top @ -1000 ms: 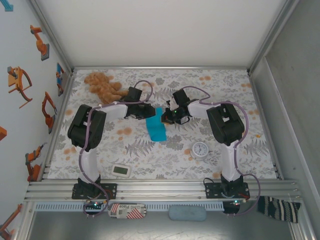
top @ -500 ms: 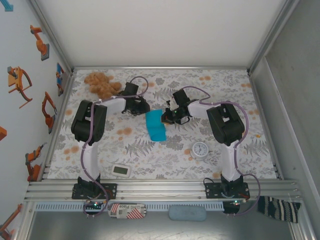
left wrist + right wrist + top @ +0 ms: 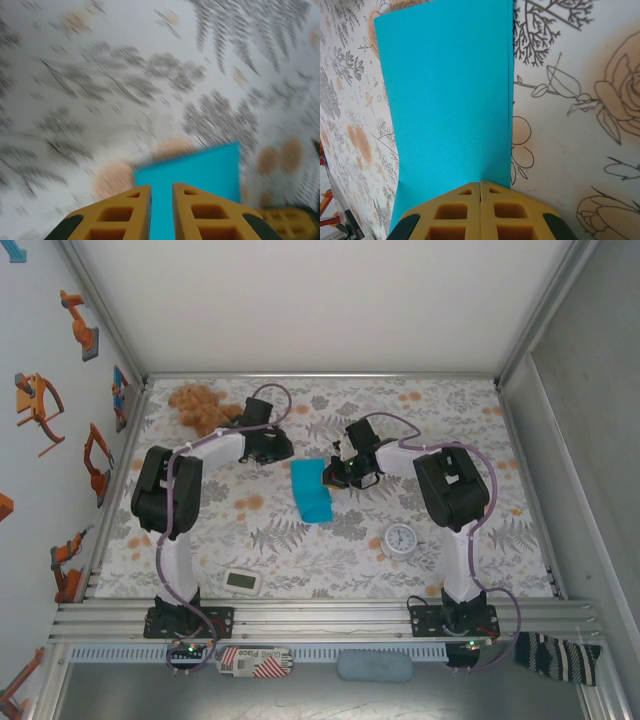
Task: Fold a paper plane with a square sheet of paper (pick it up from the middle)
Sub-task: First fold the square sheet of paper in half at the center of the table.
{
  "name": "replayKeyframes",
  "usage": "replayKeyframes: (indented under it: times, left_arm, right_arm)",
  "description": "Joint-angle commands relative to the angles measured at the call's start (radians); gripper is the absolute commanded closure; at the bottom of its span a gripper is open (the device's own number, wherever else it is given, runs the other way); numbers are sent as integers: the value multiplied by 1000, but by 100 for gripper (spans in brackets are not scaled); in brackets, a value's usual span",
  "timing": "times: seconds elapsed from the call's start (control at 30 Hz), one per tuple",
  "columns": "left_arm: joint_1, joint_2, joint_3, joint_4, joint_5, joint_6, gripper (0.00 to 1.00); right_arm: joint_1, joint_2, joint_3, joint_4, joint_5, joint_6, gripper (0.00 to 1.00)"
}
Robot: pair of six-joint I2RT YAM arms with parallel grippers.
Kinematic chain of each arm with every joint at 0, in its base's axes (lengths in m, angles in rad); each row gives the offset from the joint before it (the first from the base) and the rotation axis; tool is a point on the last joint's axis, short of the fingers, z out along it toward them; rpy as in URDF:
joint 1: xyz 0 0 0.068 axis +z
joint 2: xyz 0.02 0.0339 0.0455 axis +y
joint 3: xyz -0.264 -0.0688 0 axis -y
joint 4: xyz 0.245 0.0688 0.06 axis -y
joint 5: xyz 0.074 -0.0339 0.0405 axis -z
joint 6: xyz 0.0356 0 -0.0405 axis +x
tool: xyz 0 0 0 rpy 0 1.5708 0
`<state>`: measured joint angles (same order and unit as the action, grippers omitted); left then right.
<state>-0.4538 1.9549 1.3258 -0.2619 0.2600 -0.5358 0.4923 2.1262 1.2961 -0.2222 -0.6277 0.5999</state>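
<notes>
Lying near the middle of the overhead frame on the floral-patterned tabletop [image 3: 450, 410], the thin turquoise-blue sheet of paper [image 3: 312, 495] forms a doubled oblong, longer than it is wide. The right wrist view shows two layers meeting along the right edge of the sheet [image 3: 450, 90]. The right tool [image 3: 328, 478] sits at the sheet's upper right corner. In its own camera its yellow pads are pressed together at the bottom of the frame, and the right tool [image 3: 480, 187] is pressing down on top of the paper. The left tool [image 3: 280, 452] hangs just up and left of the sheet, not touching it. In the blurred left wrist view the left tool [image 3: 161, 192] has its pads a narrow slit apart, with the sheet [image 3: 200, 170] seen beyond them. A brown teddy bear [image 3: 200, 405] lies at the upper left, a small round white clock [image 3: 402, 538] at the lower right, and a small white rectangular gadget [image 3: 243, 582] near the bottom left.
</notes>
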Motion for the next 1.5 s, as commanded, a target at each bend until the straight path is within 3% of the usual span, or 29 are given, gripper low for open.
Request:
replayKeyframes:
  times: [0.0, 0.27, 0.67, 1.2, 1.47]
  left_arm:
    - [-56, -83, -67, 8, 27, -70, 81]
    - [-130, -75, -208, 117, 121, -210, 88]
    - [-120, -38, -281, 170, 180, -198, 89]
    - [-95, -200, -511, 163, 122, -161, 88]
    - [-88, -323, -514, 155, 99, -173, 88]
  right_arm:
    - [-20, 148, -98, -221, 299, -32, 100]
    - [-20, 153, -100, -221, 302, -32, 100]
    - [-19, 152, -103, -221, 305, -31, 100]
    - [-24, 152, -117, -226, 323, -30, 100]
    - [-23, 154, -117, -226, 321, -30, 100]
